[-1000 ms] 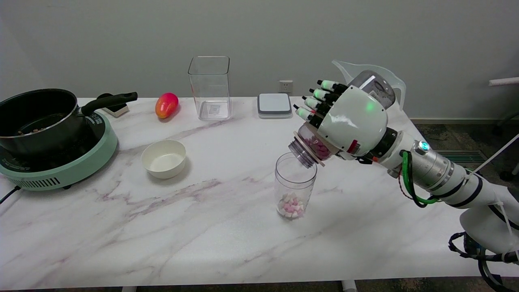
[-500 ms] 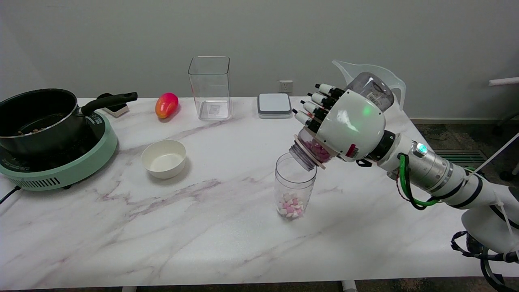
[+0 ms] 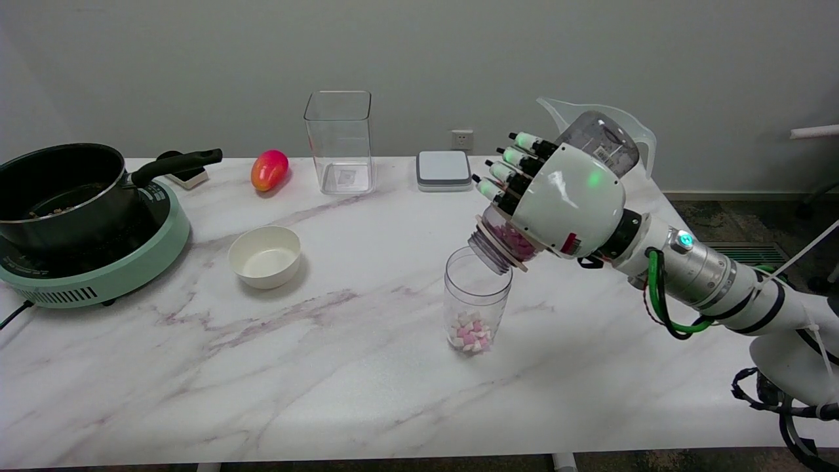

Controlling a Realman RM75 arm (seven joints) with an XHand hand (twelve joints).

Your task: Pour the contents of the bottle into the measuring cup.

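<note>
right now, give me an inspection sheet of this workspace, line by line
surface: white marble-look table, no spills seen
job's things: clear bottle tipped mouth-down over the measuring cup; pink pieces near its neck; pink and white pieces lie in the cup's bottom
clutter: black pot on a green cooker, white bowl, red-yellow fruit, clear square container, grey scale, clear jug behind the hand
hands: right hand grips the bottle
cables: green cable looped at the wrist; black cord from the cooker
surroundings: grey wall, wall socket
</note>
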